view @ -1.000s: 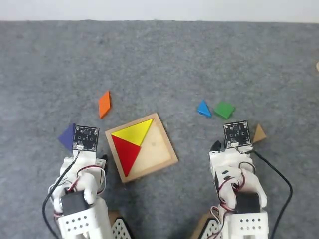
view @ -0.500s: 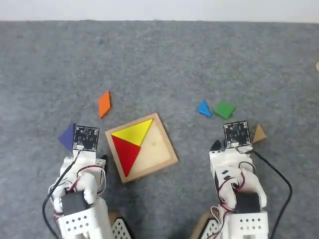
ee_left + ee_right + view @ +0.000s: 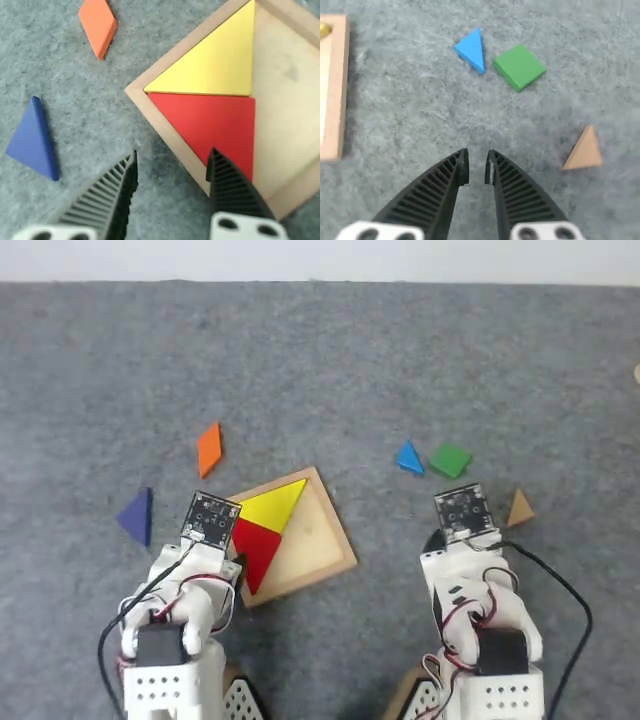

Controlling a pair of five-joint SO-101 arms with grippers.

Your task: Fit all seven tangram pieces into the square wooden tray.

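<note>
The square wooden tray (image 3: 325,540) lies tilted at the centre, with a yellow triangle (image 3: 272,504) and a red triangle (image 3: 258,548) in its left half. My left gripper (image 3: 172,159) is open above the tray's rim (image 3: 150,107), beside the red triangle (image 3: 210,125). An orange parallelogram (image 3: 209,448) and a dark blue triangle (image 3: 137,515) lie on the carpet left of the tray. To the right lie a light blue triangle (image 3: 408,457), a green square (image 3: 450,459) and a tan triangle (image 3: 519,508). My right gripper (image 3: 476,159) hangs over bare carpet short of them, shut but for a thin gap, holding nothing.
Grey carpet covers the table. Both arm bases stand at the near edge. The tray's right half (image 3: 285,100) is bare wood. Open carpet stretches beyond the pieces toward the far edge.
My left arm has swung right, from over the dark blue triangle to the tray's left corner, uncovering that triangle. The right gripper has turned slightly.
</note>
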